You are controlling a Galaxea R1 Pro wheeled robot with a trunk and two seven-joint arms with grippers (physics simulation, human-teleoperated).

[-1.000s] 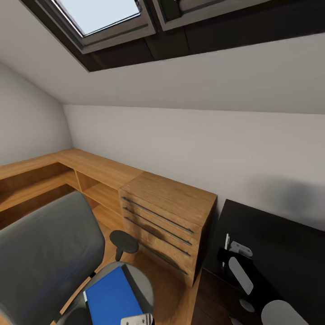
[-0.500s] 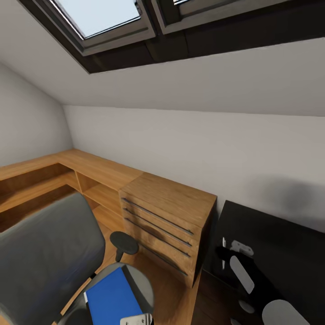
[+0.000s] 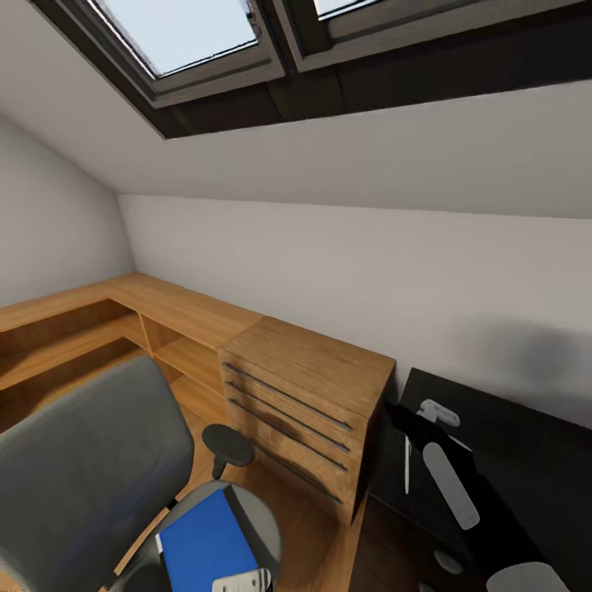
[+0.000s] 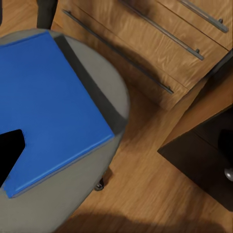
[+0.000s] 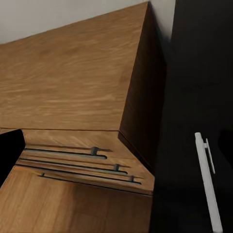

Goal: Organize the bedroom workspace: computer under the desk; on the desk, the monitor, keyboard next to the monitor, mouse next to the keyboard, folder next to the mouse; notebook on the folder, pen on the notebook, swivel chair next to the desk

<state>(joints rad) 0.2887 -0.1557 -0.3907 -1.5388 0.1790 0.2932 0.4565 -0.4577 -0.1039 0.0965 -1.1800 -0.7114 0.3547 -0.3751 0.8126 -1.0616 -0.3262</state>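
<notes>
The grey swivel chair stands at the lower left, and the blue folder lies flat on its seat. My left gripper hovers open just above the folder's near edge; one black finger shows over the blue cover. At the right is the black desk. The white pen lies loose on its left end. My right gripper is open above the desk, a little beyond the pen and apart from it. The computer, monitor, keyboard, mouse and notebook are out of view.
A light-wood drawer unit stands between chair and desk, close to the desk's left edge. A low wood shelf unit runs along the wall. The sloped ceiling carries skylights. Bare wood floor lies between the seat and the drawers.
My right gripper has drawn away from the pen, farther back over the desk. The pen stays lying where it was. The head view has shifted slightly.
</notes>
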